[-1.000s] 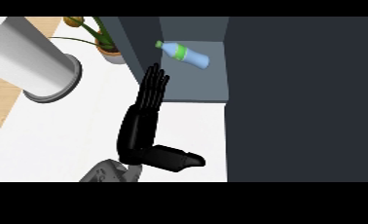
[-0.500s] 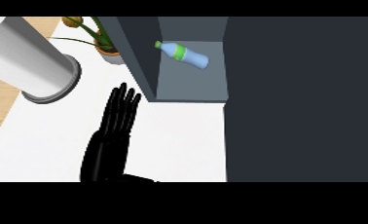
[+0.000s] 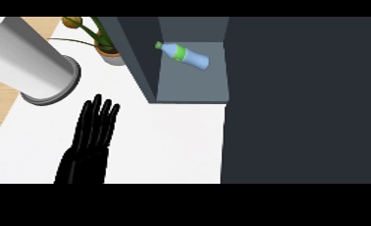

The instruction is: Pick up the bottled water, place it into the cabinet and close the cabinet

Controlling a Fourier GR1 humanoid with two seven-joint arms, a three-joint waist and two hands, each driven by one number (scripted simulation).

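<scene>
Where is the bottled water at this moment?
In the head view, the bottled water lies on its side inside the open cabinet, upper centre, just right of the potted plant.

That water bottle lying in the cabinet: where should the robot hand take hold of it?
Probably round the wide middle of the bottled water, by its green band, coming in from the open front of the cabinet. It lies on its side, cap toward the back left, so fingers should close across the round body, not the narrow cap.
</scene>
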